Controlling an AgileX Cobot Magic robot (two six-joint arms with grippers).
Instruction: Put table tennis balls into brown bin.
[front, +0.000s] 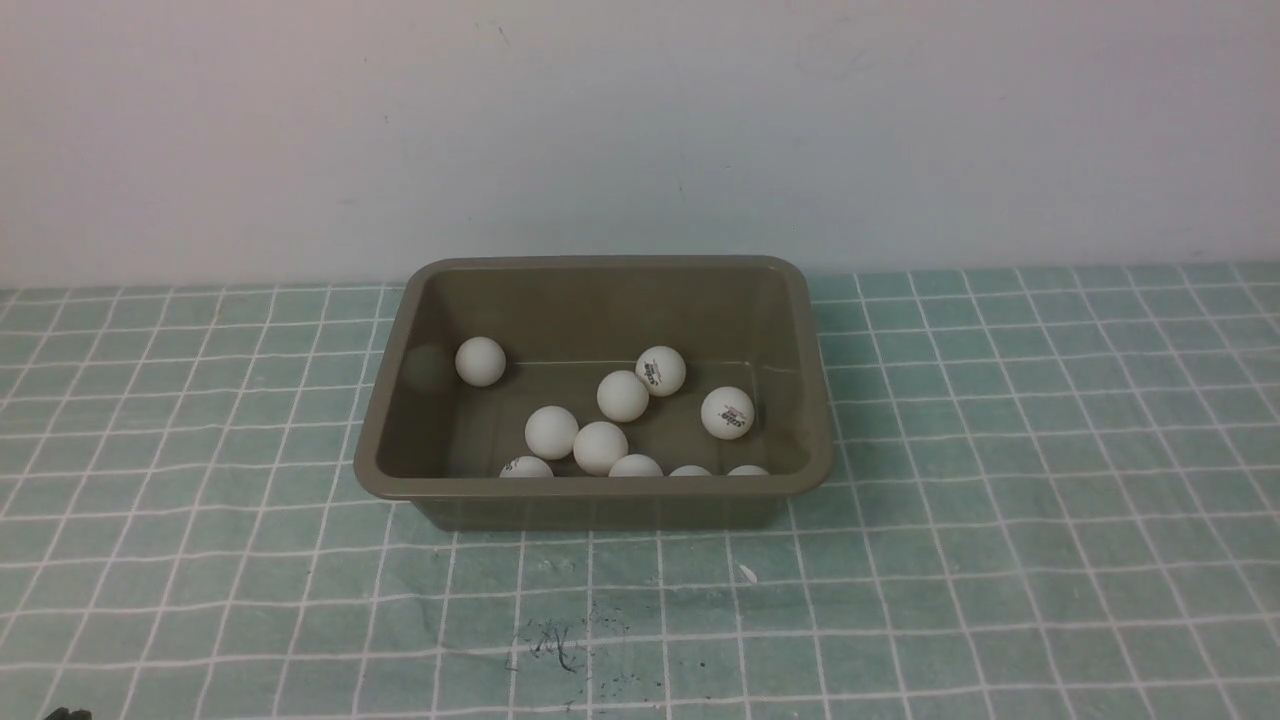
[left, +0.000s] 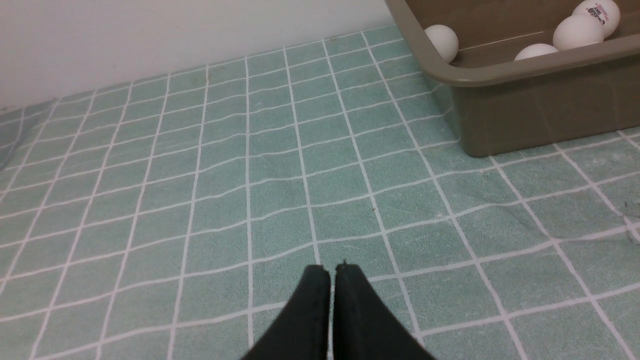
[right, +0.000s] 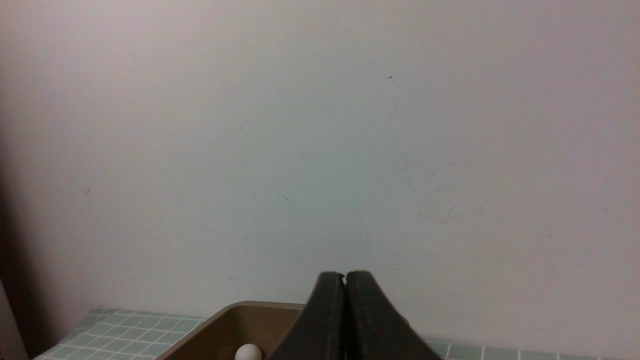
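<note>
1. Front view: ten table tennis balls lie inside the brown bin; none shows on the tabletop, so the task looks finished.
2. Left wrist view: the left hand is closed, empty, near the bin.
3. Right wrist view: the right hand is closed, empty, raised.

Ten table tennis balls, all inside the one brown bin; six show whole, four peek over its near rim; two grippers, neither beside them.
</note>
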